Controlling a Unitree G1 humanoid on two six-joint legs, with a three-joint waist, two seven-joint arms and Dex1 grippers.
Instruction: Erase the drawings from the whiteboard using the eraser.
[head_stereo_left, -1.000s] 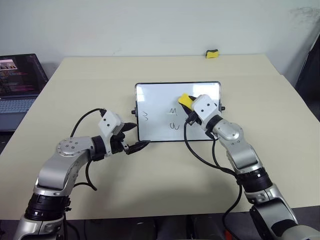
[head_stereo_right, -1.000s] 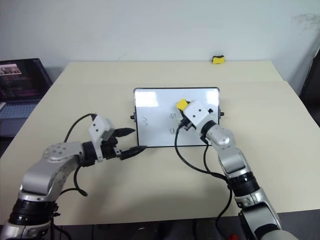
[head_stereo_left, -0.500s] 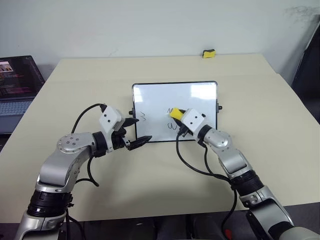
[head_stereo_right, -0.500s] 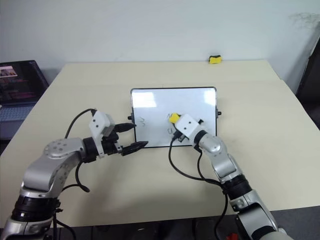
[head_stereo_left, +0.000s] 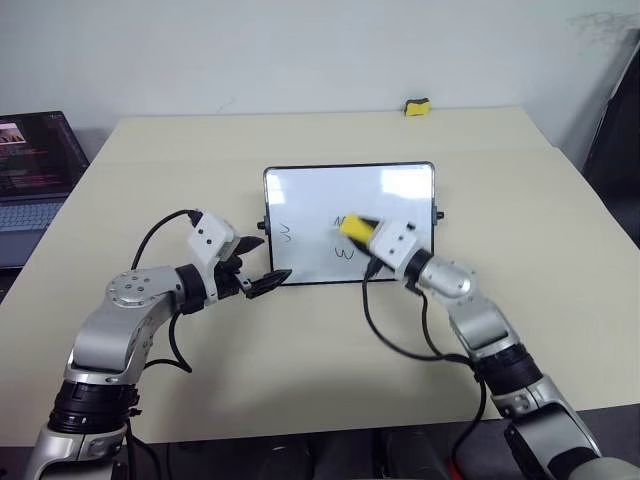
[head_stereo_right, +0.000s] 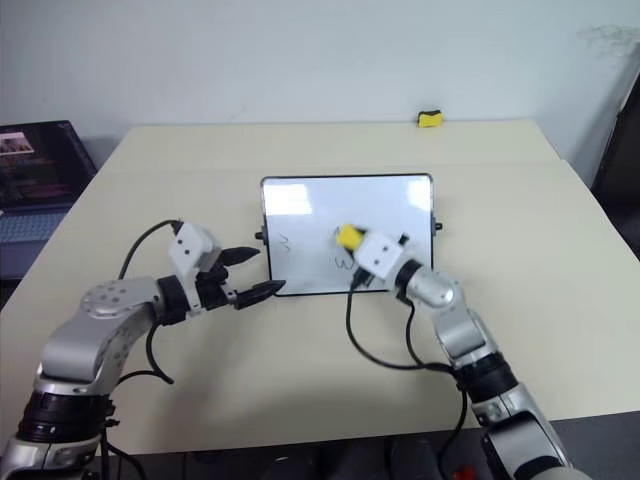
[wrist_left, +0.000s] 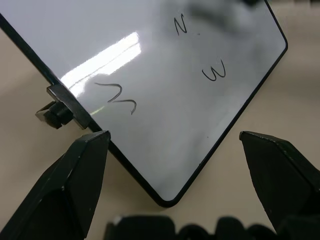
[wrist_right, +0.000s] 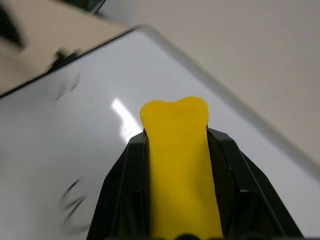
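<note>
Eraser (wrist_right: 179, 170): yellow block pinched in right end effector (head_stereo_left: 372, 238), over whiteboard (head_stereo_left: 300, 200); left end effector (head_stereo_left: 262, 273) wide.

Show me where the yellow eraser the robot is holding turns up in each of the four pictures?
Left eye view: the eraser is over the whiteboard, in the right gripper.
Right eye view: again over the board's middle.
Left wrist view: not in it.
Right wrist view: centre, between the black fingers.
Shared landmark: the whiteboard's black frame.

a beige table (head_stereo_left: 330, 350) carries the whiteboard (head_stereo_left: 310, 195) at its middle and a small yellow-and-black block (head_stereo_left: 418, 106) at its far edge.
</note>
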